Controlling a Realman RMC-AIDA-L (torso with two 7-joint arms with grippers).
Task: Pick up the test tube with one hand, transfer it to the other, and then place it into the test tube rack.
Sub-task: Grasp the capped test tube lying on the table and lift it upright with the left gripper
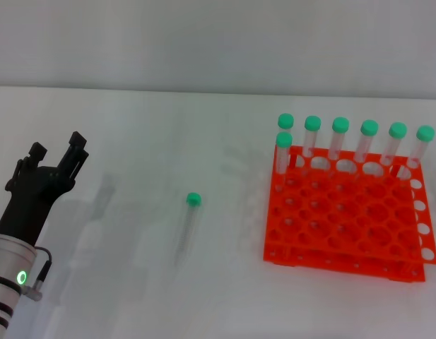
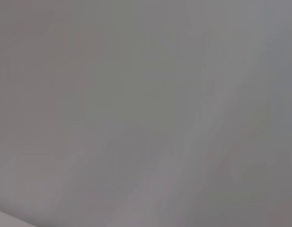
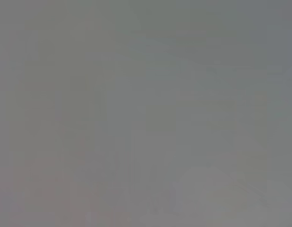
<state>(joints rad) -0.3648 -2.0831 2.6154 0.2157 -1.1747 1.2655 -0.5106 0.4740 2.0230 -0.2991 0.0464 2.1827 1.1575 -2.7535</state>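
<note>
Tube lies left of the rack, which holds seven tubes; left gripper, farther left, fingers spread, empty.

Bright orange test tube rack, green-capped clear test tube, black left claw with green ring light

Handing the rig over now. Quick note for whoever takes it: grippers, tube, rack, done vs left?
Left gripper: at the table's left edge, fingers spread open, empty, well short of the tube.
Right gripper: not in any view.
Test tube: lying flat on the white table, green cap pointing away from the robot, between left gripper and rack.
Test tube rack: on the right, seven capped tubes standing along its far side, most holes free.
Done: nothing yet.
Left: pick up, hand over, place in the rack.
</note>
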